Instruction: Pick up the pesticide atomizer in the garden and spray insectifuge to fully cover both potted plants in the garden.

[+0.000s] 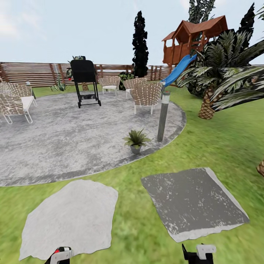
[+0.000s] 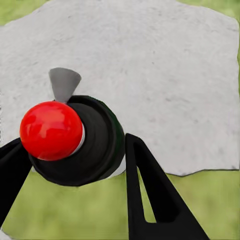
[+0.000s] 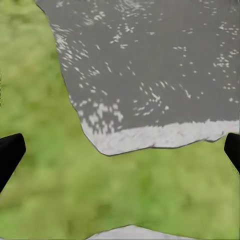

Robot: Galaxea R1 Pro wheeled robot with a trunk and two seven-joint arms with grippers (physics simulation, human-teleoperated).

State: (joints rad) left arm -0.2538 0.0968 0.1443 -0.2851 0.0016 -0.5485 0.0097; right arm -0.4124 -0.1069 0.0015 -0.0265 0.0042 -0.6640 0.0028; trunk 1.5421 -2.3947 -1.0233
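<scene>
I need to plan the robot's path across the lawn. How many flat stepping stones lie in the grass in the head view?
2. A pale grey stone lies ahead on the left; a darker speckled one lies ahead on the right. More may lie outside the picture.

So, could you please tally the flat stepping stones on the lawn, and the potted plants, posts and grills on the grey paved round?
Flat stepping stones: 2, the light grey slab and the dark grey slab
Small green potted plant: 1
Grey upright posts: 3
Black wheeled grill: 1
Total: 7

Left claw [image 2: 75,165] around the pesticide atomizer [image 2: 80,140]; pale stepping stone [image 2: 165,75] below
</scene>
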